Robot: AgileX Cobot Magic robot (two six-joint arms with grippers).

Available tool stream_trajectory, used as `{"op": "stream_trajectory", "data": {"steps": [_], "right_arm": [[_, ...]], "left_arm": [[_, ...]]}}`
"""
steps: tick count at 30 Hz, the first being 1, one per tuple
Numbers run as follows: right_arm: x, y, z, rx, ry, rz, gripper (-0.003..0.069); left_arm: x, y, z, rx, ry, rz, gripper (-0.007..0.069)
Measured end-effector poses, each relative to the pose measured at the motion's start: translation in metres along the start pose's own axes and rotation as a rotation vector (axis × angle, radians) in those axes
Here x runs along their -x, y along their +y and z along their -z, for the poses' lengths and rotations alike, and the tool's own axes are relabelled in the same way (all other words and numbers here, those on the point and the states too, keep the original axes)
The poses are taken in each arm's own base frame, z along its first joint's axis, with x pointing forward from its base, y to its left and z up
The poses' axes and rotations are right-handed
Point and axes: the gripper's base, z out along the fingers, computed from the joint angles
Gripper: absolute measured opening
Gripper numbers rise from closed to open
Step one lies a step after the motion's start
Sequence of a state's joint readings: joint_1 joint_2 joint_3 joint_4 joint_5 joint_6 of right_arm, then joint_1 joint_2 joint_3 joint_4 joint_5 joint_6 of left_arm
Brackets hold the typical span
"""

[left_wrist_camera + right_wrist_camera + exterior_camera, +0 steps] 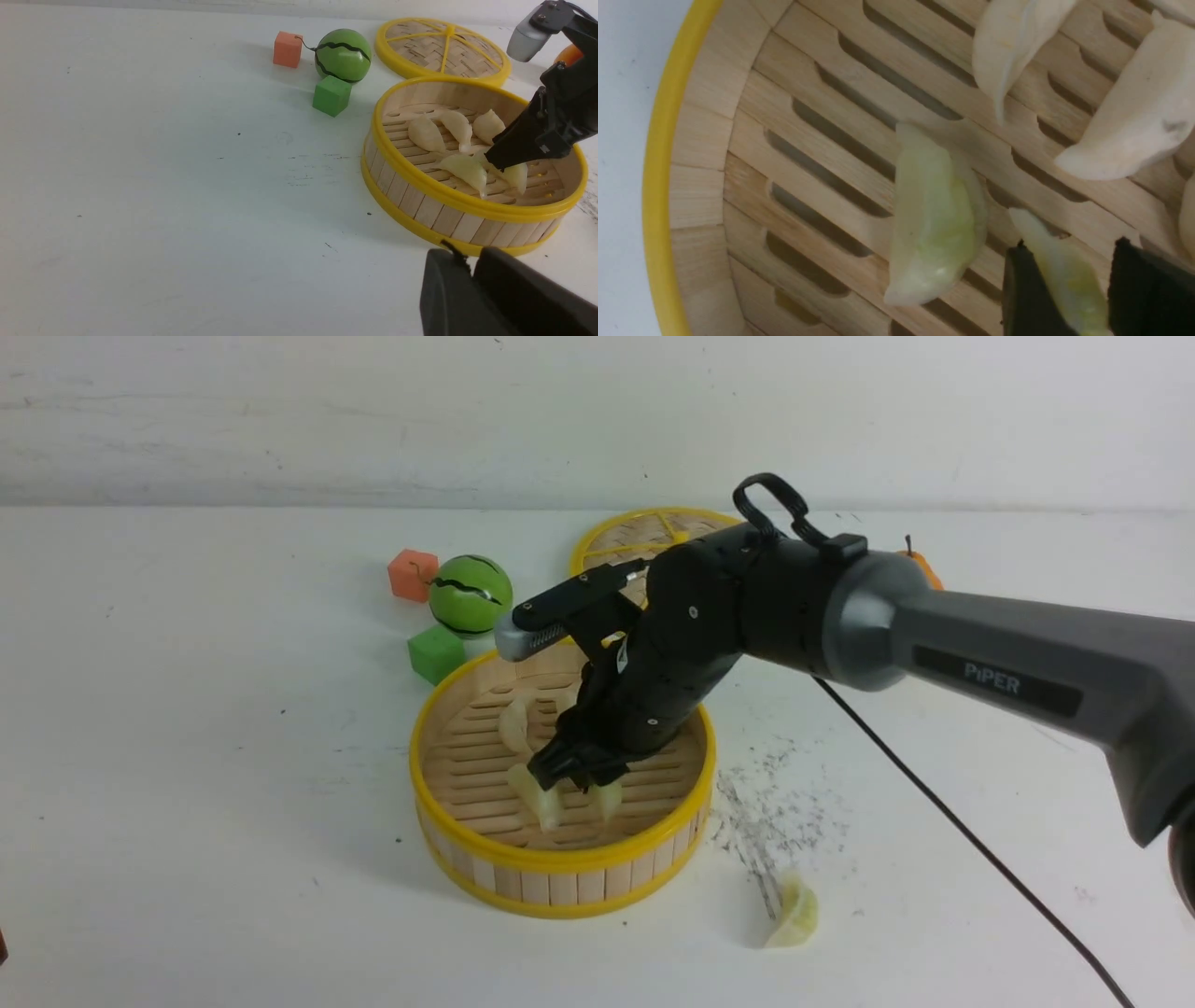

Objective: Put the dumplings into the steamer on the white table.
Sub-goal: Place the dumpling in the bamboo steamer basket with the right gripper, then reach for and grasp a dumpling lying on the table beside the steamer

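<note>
The steamer (560,863) stands mid-table on the white table (187,756). My right gripper (574,784) reaches down inside it. Its fingers stand open around a pale green dumpling (1064,275), which leans on one finger with a gap to the other. A second green dumpling (936,219) lies on the slats beside it. Three cream dumplings (455,126) lie further back in the basket. Another green dumpling (794,915) lies on the table, right of the steamer. My left gripper (469,254) is held up well away from the steamer, fingers together and empty.
The flat woven lid (635,537) lies behind the steamer. A green striped ball (470,594), an orange cube (412,574) and a green cube (436,653) sit at its back left. A black cable (934,803) trails right, past dark scuffs (775,812).
</note>
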State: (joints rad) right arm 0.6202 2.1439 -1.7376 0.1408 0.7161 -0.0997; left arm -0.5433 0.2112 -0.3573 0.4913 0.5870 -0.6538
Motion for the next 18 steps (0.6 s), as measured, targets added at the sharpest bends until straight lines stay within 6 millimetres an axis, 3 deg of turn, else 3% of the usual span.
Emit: {"op": "stream_trajectory", "data": {"steps": [5,8,12,14,15,18], "right_arm": [[-0.001,0.000,0.001,0.002,0.016,-0.076,0.0421],[-0.002,0.001,0.008,0.001,0.042,-0.127,0.0437],[0.006,0.000,0.054,-0.058,0.004,-0.162,0.0419],[0.009,-0.004,0.101,-0.139,-0.056,-0.178,0.0403],[0.007,-0.006,0.120,-0.169,-0.080,-0.194,0.0400],[-0.015,-0.017,0.146,-0.259,-0.093,-0.278,0.0396]], "left_arm": [[0.000,0.000,0.000,0.000,0.000,0.000,0.0083],[0.000,0.000,0.000,0.001,0.002,0.000,0.0084],[-0.001,0.001,0.000,0.011,0.014,0.000,0.0084],[-0.001,0.001,0.000,0.010,0.015,0.002,0.0084],[-0.001,0.001,0.000,0.010,0.015,0.002,0.0084],[-0.001,0.001,0.000,0.010,0.015,0.002,0.0084]]}}
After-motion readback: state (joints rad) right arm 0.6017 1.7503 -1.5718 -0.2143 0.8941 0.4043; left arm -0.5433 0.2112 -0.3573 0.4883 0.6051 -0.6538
